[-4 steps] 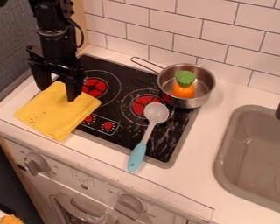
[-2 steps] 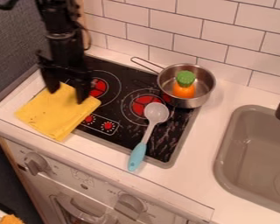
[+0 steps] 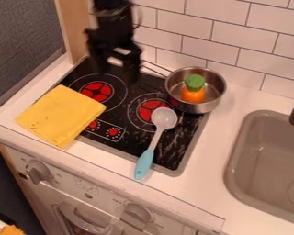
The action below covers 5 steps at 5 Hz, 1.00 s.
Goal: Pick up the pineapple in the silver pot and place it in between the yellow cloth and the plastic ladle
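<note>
Evidently picking comes first: with my pincer (image 3: 117,75) wide and empty, I must swing toward three o'clock, over the pineapple (image 3: 194,89).

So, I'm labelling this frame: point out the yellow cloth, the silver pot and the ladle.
Yellow cloth (image 3: 61,115): camera view, middle of its upper face.
Silver pot (image 3: 206,107): camera view, outer wall.
Ladle (image 3: 144,164): camera view, blue handle.

One silver pot (image 3: 201,108), one orange-green toy (image 3: 194,92), one ladle (image 3: 145,163), one cloth (image 3: 60,114), one sink (image 3: 234,158), two front knobs (image 3: 39,171).
</note>
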{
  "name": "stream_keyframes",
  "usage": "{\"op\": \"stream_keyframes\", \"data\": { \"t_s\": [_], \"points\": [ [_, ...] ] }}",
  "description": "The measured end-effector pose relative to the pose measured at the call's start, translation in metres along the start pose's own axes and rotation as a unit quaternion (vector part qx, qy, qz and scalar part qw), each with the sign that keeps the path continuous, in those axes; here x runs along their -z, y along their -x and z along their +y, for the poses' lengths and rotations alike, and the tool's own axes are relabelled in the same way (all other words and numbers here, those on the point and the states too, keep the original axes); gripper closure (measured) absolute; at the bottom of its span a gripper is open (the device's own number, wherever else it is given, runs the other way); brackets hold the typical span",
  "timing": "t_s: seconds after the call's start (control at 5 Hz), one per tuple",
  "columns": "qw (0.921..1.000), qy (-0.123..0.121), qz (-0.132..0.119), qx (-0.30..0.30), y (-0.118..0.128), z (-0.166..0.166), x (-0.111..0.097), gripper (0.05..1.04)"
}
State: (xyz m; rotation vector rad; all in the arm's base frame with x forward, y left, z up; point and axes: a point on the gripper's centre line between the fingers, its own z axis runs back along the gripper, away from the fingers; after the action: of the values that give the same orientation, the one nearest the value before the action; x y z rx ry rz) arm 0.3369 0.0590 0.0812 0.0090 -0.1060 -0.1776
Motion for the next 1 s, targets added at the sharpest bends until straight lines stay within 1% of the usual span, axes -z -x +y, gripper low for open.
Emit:
{"op": "stream_keyframes", "data": {
  "t_s": [0.2,0.4,0.6,0.8,1.0],
  "points": [
    [0.9989,-0.003,-0.001,0.047,-0.034,-0.030,0.004,0.083],
    [0.9961,-0.003,-0.016,0.087,-0.061,-0.057,0.006,0.083],
    [0.9933,-0.001,-0.012,0.115,-0.074,-0.076,0.015,0.083],
    [0.9928,-0.010,0.001,0.120,-0.077,-0.078,0.027,0.083],
    [0.9929,-0.009,0.008,0.118,-0.080,-0.078,0.037,0.083]
  ]
}}
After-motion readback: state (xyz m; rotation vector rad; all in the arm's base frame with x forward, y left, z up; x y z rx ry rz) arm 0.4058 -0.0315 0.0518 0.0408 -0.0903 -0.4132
